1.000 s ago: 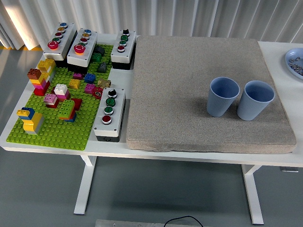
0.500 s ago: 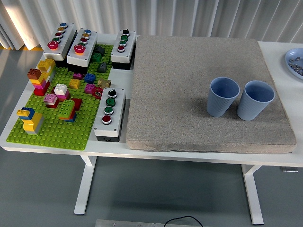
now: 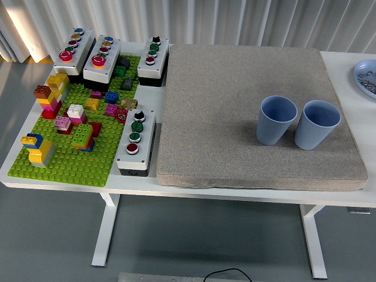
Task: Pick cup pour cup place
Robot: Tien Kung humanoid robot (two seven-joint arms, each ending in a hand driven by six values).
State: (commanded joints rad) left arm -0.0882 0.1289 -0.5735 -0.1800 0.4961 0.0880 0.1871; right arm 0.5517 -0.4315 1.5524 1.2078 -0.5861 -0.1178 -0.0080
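While no robot hand shows, so finger state impossible to tell, and two ribbed pale-blue plastic cups stand upright, left cup (image 3: 276,119) just beside right cup (image 3: 316,123) on grey felt mat (image 3: 235,88): best gripped from outer side, clear of its neighbour.
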